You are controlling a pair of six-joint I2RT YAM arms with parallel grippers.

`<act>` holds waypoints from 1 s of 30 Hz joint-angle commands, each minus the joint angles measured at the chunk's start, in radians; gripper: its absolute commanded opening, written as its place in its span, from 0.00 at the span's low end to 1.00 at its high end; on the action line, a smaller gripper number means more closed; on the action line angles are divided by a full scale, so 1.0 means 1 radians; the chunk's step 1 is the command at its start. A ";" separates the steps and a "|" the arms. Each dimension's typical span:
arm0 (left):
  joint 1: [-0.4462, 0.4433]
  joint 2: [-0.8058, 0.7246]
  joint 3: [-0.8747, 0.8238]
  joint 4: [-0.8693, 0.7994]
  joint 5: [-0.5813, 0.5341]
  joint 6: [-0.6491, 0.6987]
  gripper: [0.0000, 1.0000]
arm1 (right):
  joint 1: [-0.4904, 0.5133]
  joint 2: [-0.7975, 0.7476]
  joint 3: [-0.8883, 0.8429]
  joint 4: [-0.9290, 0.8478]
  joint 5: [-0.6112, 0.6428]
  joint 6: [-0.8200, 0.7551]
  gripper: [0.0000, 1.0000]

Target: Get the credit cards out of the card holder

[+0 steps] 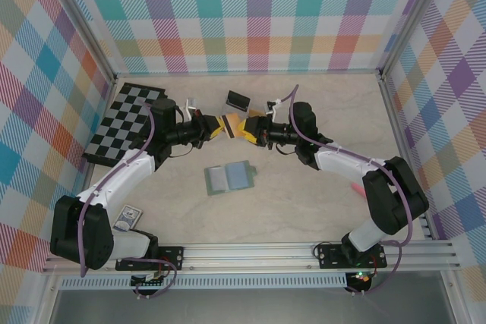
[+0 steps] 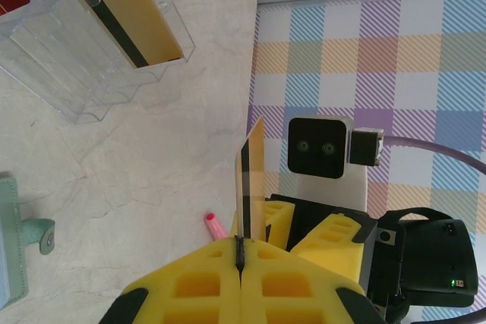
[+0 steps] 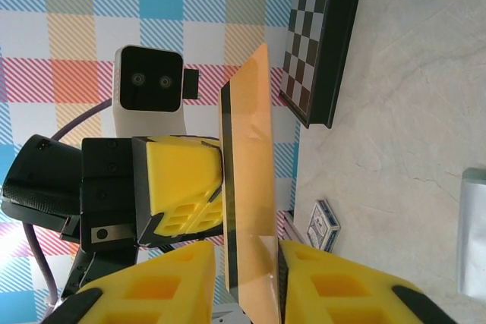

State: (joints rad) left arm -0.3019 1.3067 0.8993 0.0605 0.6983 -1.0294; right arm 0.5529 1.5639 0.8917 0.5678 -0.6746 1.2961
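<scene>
Tray (image 2: 68, 81) at eleven o'clock holds orange and red credit cards (image 2: 140, 17); left end effector (image 2: 240, 252) clamps a third card (image 2: 252, 180); right end effector (image 3: 247, 278) stands apart around it.

The left arm (image 1: 121, 176) and right arm (image 1: 343, 162) are white shells with black joints, purple cables (image 2: 433, 147) trailing along them. The left tool (image 1: 221, 127) and right tool (image 1: 247, 128) have yellow fingers (image 2: 205, 286) with square cut-outs and a white-framed black camera (image 2: 320, 146).
</scene>
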 commanded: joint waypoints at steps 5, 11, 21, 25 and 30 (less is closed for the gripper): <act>0.010 -0.007 0.011 -0.050 -0.003 0.036 0.05 | -0.005 -0.031 0.025 -0.058 -0.006 -0.085 0.05; 0.010 -0.041 0.065 -0.329 -0.185 0.220 0.51 | -0.008 -0.070 0.113 -0.378 0.079 -0.359 0.00; 0.021 -0.046 0.095 -0.572 -0.402 0.392 0.90 | -0.027 -0.017 0.363 -0.854 0.305 -0.990 0.00; 0.031 -0.045 0.092 -0.598 -0.441 0.435 0.99 | -0.050 0.066 0.494 -0.963 0.347 -1.186 0.00; 0.050 -0.037 0.092 -0.611 -0.453 0.457 1.00 | -0.084 0.175 0.616 -0.998 0.362 -1.403 0.00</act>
State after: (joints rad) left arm -0.2699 1.2831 0.9676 -0.5121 0.2779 -0.6186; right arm 0.4862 1.6947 1.4513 -0.3519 -0.3412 0.1101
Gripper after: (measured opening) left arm 0.999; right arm 0.040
